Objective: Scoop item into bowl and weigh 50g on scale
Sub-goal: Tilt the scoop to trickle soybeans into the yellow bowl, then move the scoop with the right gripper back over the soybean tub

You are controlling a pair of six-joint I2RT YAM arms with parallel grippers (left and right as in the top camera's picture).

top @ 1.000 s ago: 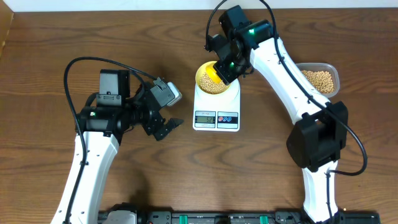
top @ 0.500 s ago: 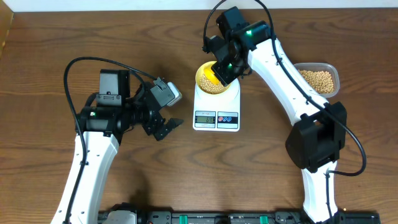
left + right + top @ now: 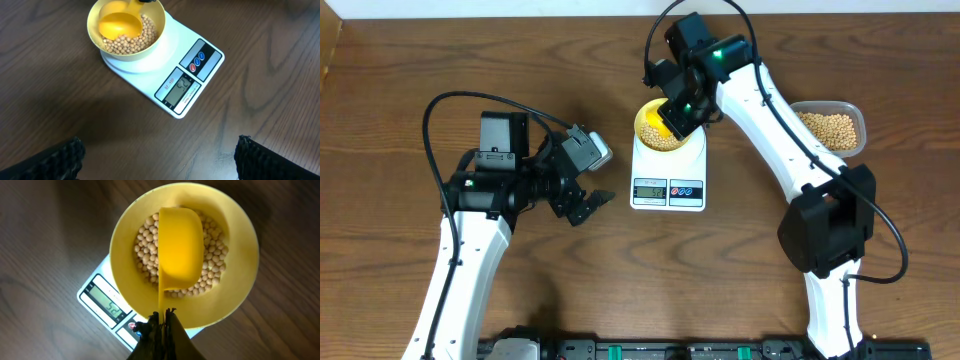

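Right gripper (image 3: pixel 163 325) shifted slightly, clamped on scoop (image 3: pixel 180 245) handle, scoop over beans (image 3: pixel 145 245) in bowl (image 3: pixel 235 280)

A: What lies just under the right gripper (image 3: pixel 162 316)?
B: The scoop (image 3: pixel 180 250) and the bowl (image 3: pixel 243 255) are smooth yellow plastic with a slight sheen; the beans (image 3: pixel 212 262) are matt.
A: And ahead of the left gripper (image 3: pixel 159 150)?
B: The scale (image 3: pixel 165 60) is smooth white plastic, and the table (image 3: pixel 60 100) is grained brown wood. The gripper's fingers (image 3: pixel 55 160) are rough and black.

right claw (image 3: pixel 675 120) holding yellow plastic scoop (image 3: pixel 655 125) inside small round pale-yellow bowl (image 3: pixel 640 131) of tan beans (image 3: pixel 668 141) | bowl sitting on flat white digital scale (image 3: pixel 668 170) | left claw (image 3: pixel 590 208) gaping open left of scale | clear rectangular tub (image 3: pixel 865 130) lying right on wooden counter (image 3: pixel 400 60)
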